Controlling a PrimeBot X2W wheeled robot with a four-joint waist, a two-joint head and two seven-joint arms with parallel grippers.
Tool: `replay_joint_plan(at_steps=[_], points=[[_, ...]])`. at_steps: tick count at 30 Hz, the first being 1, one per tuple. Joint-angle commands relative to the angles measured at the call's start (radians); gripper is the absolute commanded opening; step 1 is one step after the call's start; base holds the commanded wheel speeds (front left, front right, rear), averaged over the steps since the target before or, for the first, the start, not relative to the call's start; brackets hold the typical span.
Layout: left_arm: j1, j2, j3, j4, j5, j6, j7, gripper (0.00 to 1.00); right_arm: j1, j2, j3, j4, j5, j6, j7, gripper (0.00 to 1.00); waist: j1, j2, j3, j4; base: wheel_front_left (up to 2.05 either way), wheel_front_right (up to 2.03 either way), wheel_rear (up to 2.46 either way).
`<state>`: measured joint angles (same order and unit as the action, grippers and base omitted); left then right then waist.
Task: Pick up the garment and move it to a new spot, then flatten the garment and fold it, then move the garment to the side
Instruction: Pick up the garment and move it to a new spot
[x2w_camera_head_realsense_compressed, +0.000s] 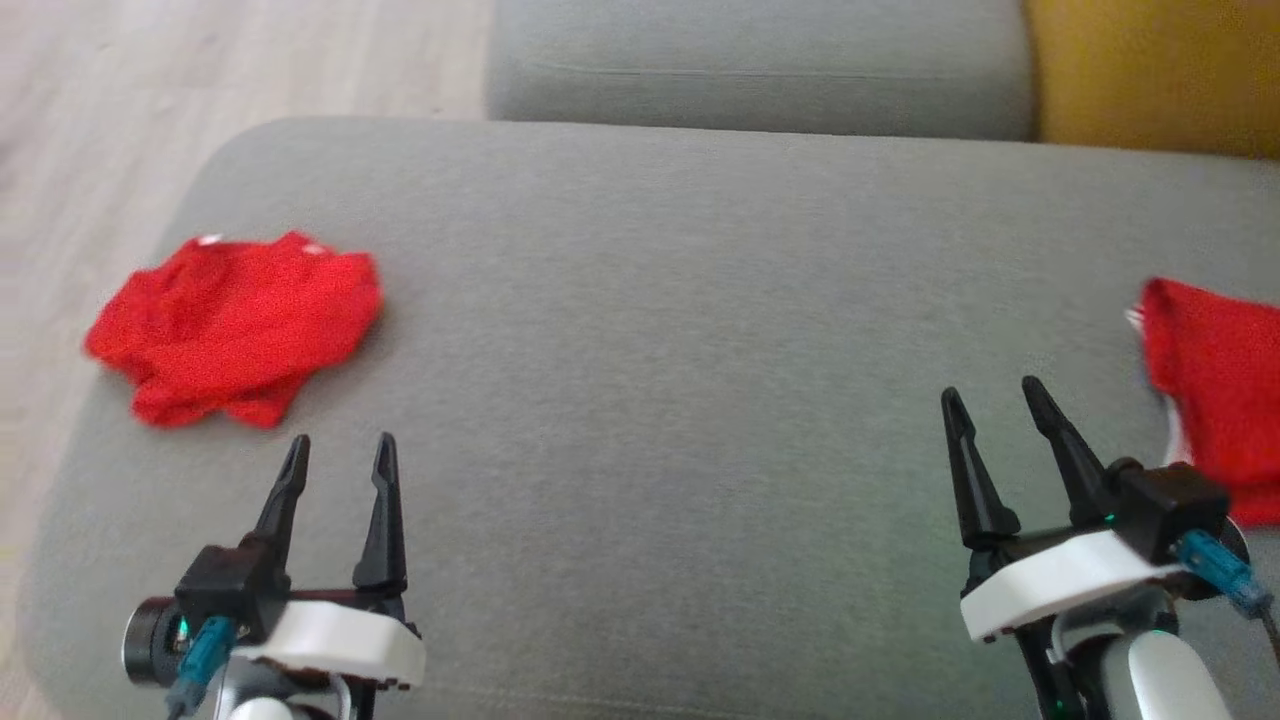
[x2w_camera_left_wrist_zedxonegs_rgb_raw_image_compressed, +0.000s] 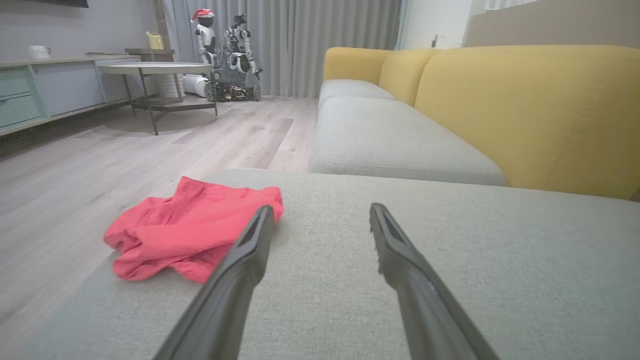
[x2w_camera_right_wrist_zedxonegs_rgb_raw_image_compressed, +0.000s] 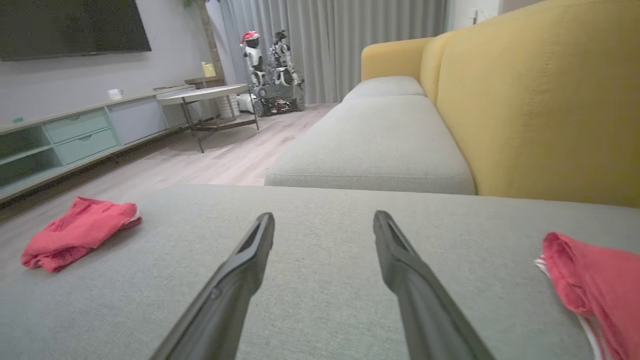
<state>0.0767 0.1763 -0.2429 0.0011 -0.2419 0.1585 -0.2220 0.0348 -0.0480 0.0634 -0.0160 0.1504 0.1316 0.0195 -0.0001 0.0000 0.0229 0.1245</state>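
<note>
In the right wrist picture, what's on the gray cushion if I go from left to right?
First the crumpled red garment → the right claw, open → the second red garment at the picture's right edge.

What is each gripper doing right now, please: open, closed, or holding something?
Left gripper: open, holding nothing.
Right gripper: open, holding nothing.

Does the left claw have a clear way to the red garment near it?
Probably yes: the left claw is open, with bare grey cushion between it and the crumpled red garment.
</note>
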Motion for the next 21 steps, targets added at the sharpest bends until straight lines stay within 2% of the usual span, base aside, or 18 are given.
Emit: replay_joint_plan(at_steps=[1, 9, 21], points=[[-0.054, 0.007, 0.035, -0.031, -0.007, 0.002, -0.009, 1.0, -0.022, -0.002, 0.029, -0.042, 0.007, -0.001, 0.007, 1.0, 0.0001, 0.0, 0.0, 0.07, 0.0, 0.0, 0.0], [-0.075, 0.009, 0.04, 0.004, -0.017, -0.009, -0.025, 1.0, -0.024, -0.002, 0.051, -0.037, 0.013, -0.001, 0.013, 1.0, 0.0001, 0.0, -0.017, 0.221, 0.0, 0.0, 0.0], [-0.076, 0.016, 0.049, 0.004, -0.019, -0.008, -0.033, 1.0, -0.024, -0.002, 0.057, -0.037, 0.017, -0.001, 0.016, 1.0, 0.0001, 0.0, -0.011, 0.255, 0.0, 0.0, 0.0]])
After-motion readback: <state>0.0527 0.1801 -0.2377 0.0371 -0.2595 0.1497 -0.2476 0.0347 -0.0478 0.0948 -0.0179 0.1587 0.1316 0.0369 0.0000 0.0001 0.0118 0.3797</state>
